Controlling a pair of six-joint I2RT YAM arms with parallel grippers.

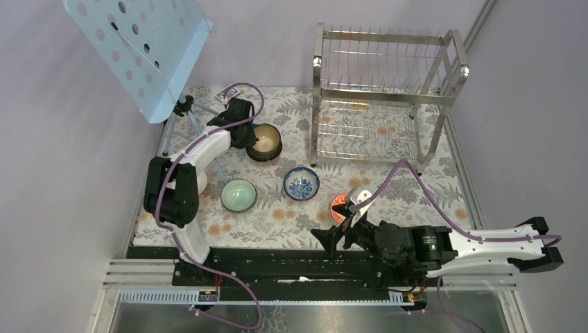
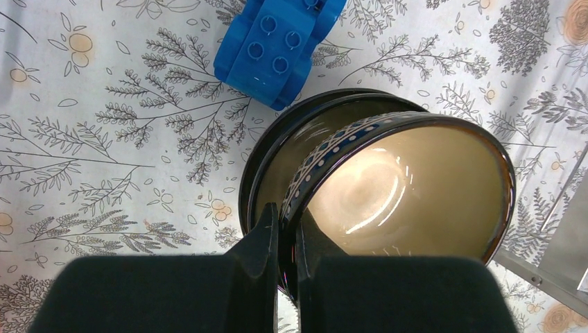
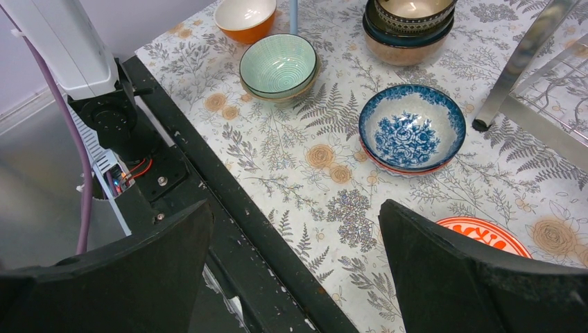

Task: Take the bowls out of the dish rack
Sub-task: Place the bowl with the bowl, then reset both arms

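Dish rack (image 1: pixel 385 97): no bowls visible, unloading looks nearly done. Your left gripper (image 2: pixel 281 243) clamped on brown bowl (image 2: pixel 409 187) rim, tilted atop stack (image 1: pixel 265 147) at rack's 9 o'clock; release pending. Right gripper (image 3: pixel 295 239) jaws wide apart, holding nothing.

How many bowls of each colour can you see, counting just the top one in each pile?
Green bowl: 1
Blue-and-white bowl: 1
Red patterned bowl: 1
Orange bowl: 1
Dark bowl: 1
Total: 5
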